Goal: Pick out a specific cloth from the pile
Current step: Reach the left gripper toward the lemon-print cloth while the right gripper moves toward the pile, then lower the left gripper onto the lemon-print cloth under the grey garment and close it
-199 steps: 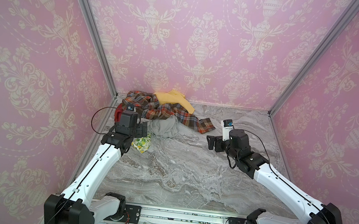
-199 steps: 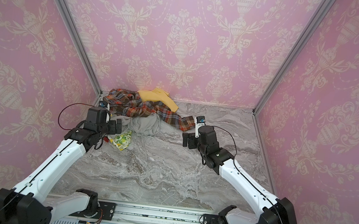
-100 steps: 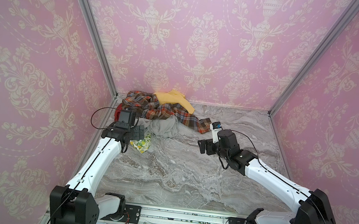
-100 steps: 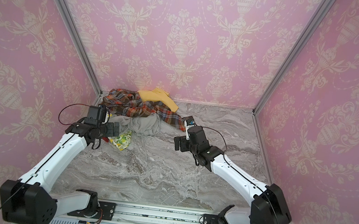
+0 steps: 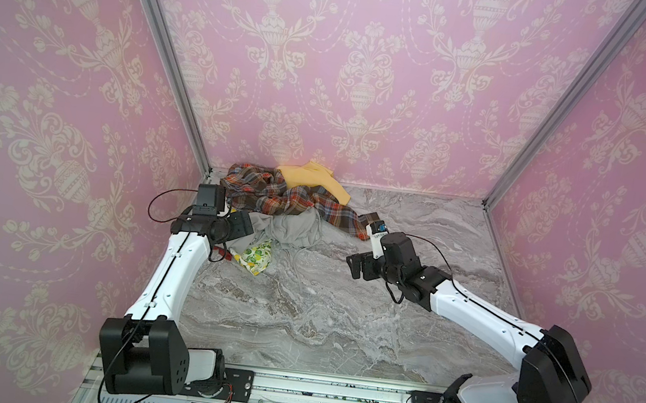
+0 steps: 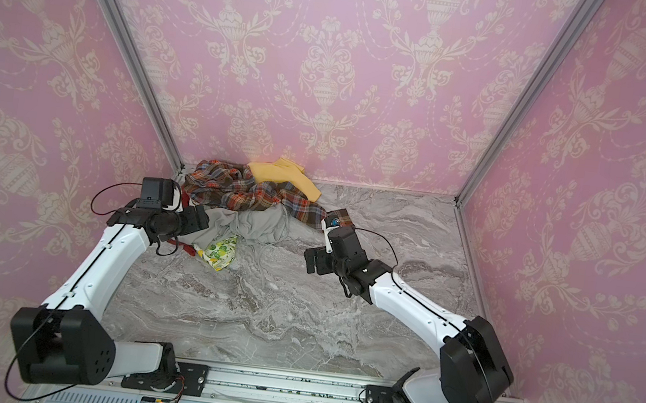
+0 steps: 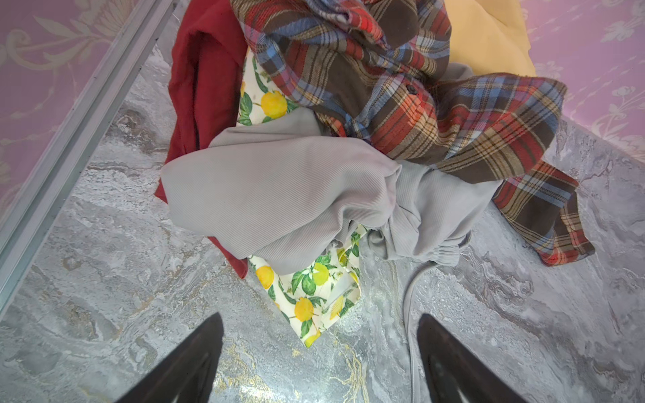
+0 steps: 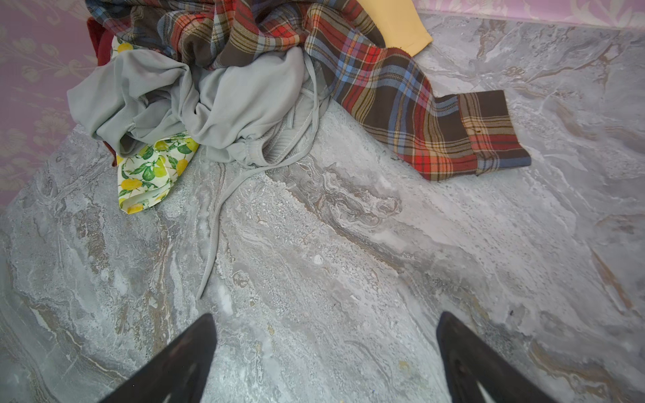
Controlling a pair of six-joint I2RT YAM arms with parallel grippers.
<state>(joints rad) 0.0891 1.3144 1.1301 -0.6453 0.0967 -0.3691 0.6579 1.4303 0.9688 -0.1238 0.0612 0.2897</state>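
We log: cloth (image 7: 314, 296), lemon print, at front edge of pile (image 5: 267, 200) in back-left corner of counter (image 5: 319, 323), partly under grey garment (image 7: 279, 195) | left gripper (image 7: 319, 324): jaws apart, cloth's free corner seen between them, nothing clamped | right gripper (image 8: 324, 321): jaws apart over bare counter, apart from pile.

Marble table (image 5: 340, 317) bearing clothes pile (image 5: 287, 206)

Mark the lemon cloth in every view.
Top view: lemon cloth at the pile's near edge.
Top view: same spot.
Left wrist: poking out under the grey garment.
Right wrist: beside the drawstring, at.
Landmark: the grey garment overlaps it in all four.
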